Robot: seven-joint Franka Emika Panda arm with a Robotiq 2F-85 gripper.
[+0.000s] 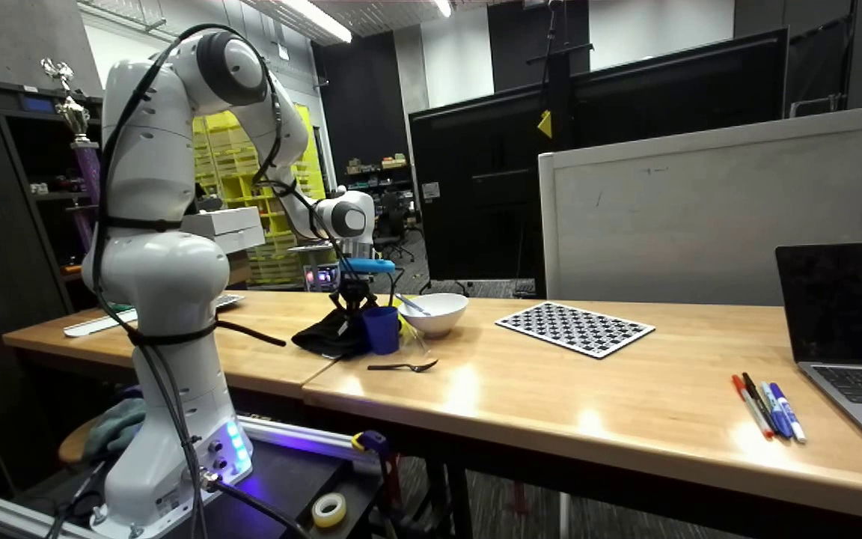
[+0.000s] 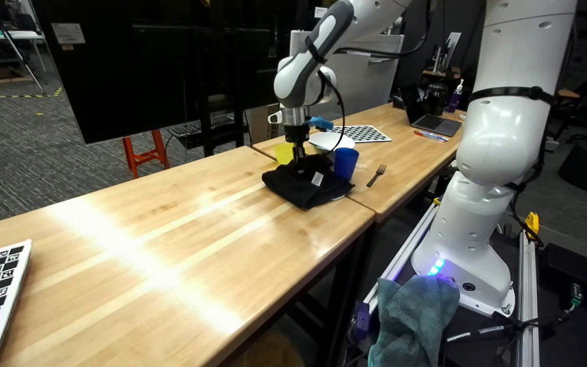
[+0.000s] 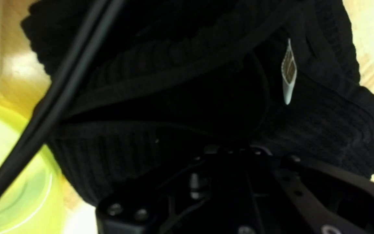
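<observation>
Black cloth (image 3: 206,97), wrist view: lies bunched on the wooden table (image 3: 373,70); ribbed knit with a long slit-like gap across its middle.
Knit, wrist view: looks soft, limp and light; judged hard to damage, more likely to sag or stretch than to slip from a firm pinch.
Bound lip (image 3: 174,79), wrist view: seems the best hold, a raised edge to close on; flat ribbing lying on the wood would be harder to catch.
Gripper (image 3: 235,151), wrist view: jaws drawn fully together at the side of the gap; black on black, so cannot tell whether any fabric is pinched.
White tag (image 3: 289,70), wrist view: stands up from the knit; small and thin, probably a poor pulling point.
Yellow cup (image 3: 52,198), wrist view: just beside the cloth; a dragged fold might nudge it.
Black cable (image 3: 71,76), wrist view: passes in front of the cloth and hides a strip of it.
Blue cup (image 2: 345,164), an exterior view: upright at the cloth's edge, contact uncertain; the cloth spreads over the join of two tabletops, with the gripper pointing down into its raised part.
Fork (image 2: 376,176), an exterior view: lies beyond the blue cup, apart from the cloth.
White bowl (image 1: 438,322), an exterior view: near the blue cup, which hides part of the cloth; the heap sits low and slumped, consistent with little stiffness.
</observation>
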